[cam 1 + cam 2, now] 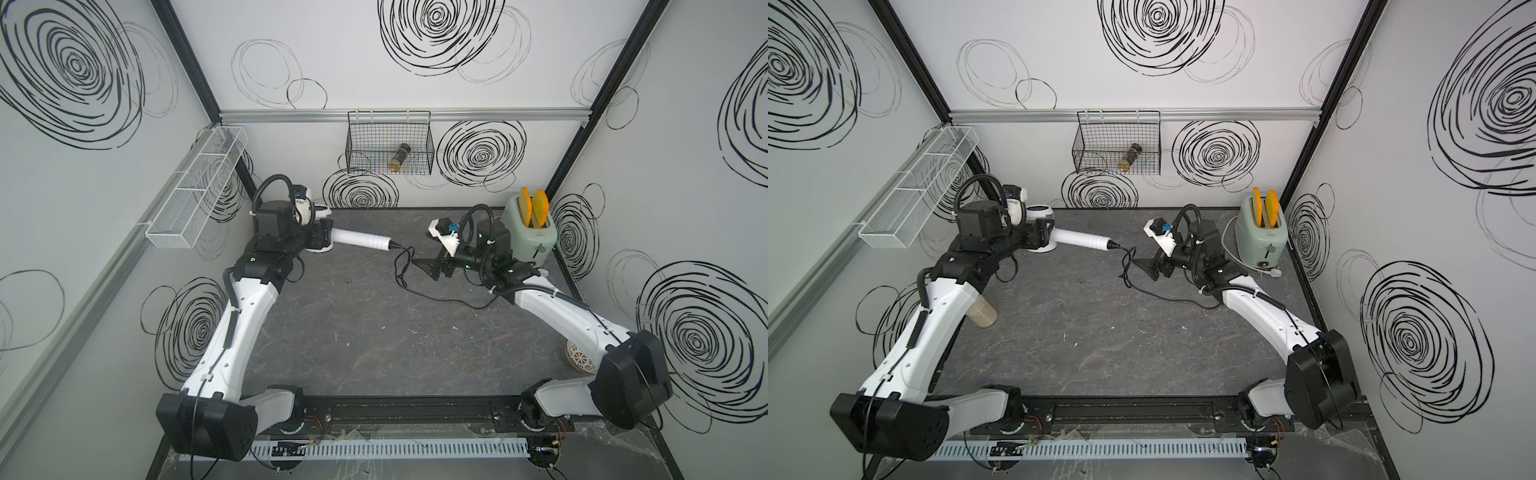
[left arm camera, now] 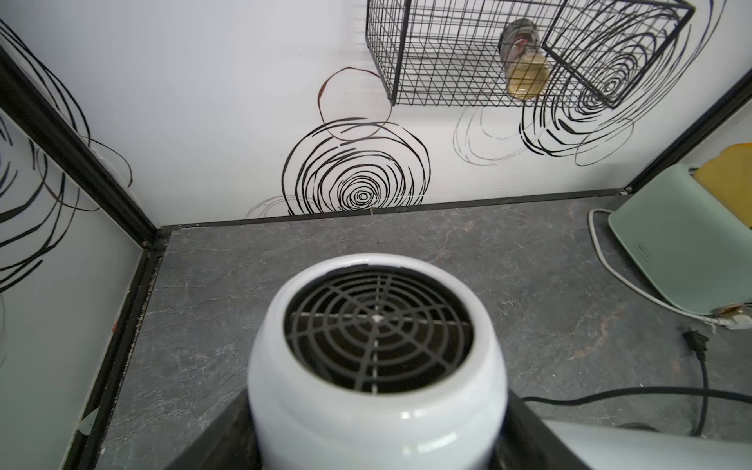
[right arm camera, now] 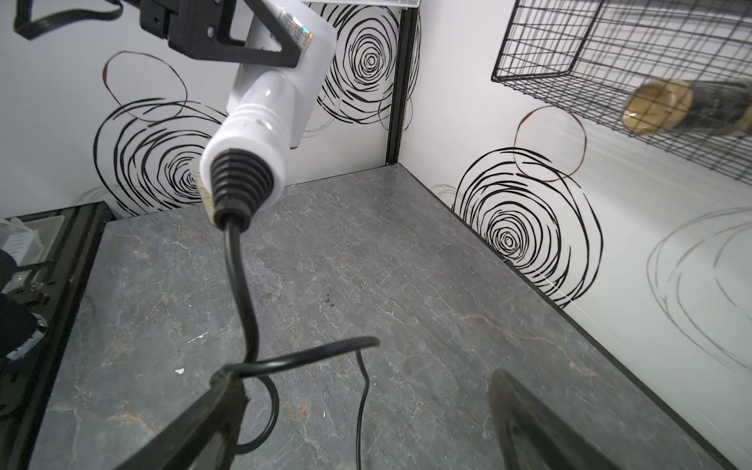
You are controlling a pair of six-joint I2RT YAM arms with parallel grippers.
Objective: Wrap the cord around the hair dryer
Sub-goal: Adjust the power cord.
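The hair dryer [image 1: 360,240] is white, with a short rounded head and a long straight handle that ends in a ribbed black strain relief. The left wrist view shows a dark round grille [image 2: 376,329] filling the back of the head. The dryer is held off the dark marbled surface [image 1: 374,353] near the far-left corner, with its handle roughly level and pointing toward the right arm.

The cord [image 1: 401,266] is thin and black. It drops from the handle end, loops loosely down to the surface and trails away under the right forearm. Its small plug [image 2: 696,339] lies flat near the mint-green toaster [image 1: 530,232].

The left arm reaches forward with its wrist turned inward. The left tool [image 1: 322,237] is clamped around the dryer's head.

The right arm is bent at the elbow and held low over the surface. The right tool [image 3: 362,378] faces the handle end and is released, its fingers [image 3: 203,419] spread wide. In the right wrist view a bend of the cord lies across the tip of one finger, and the other finger stands clear of it.
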